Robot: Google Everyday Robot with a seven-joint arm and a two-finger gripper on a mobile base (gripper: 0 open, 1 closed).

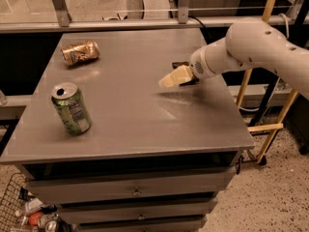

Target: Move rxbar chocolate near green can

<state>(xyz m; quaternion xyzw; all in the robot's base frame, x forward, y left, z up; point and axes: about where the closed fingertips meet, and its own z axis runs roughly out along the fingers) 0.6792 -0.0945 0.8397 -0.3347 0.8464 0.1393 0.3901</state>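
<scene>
The green can (71, 109) stands upright at the table's front left, with a silver top and a white label panel. My gripper (175, 77) hangs low over the right part of the grey table (130, 124), pointing left, far to the right of the can. A small dark flat thing (180, 64) shows just behind the gripper. It looks like the rxbar chocolate, mostly hidden by the gripper, and it is not held yet.
A dented gold-brown can (79, 52) lies on its side at the back left. A rail (145, 23) runs behind the table. Yellow frame legs (270, 124) stand at the right. Drawers (135, 192) sit under the tabletop, and a wire basket of clutter (29, 211) is at bottom left.
</scene>
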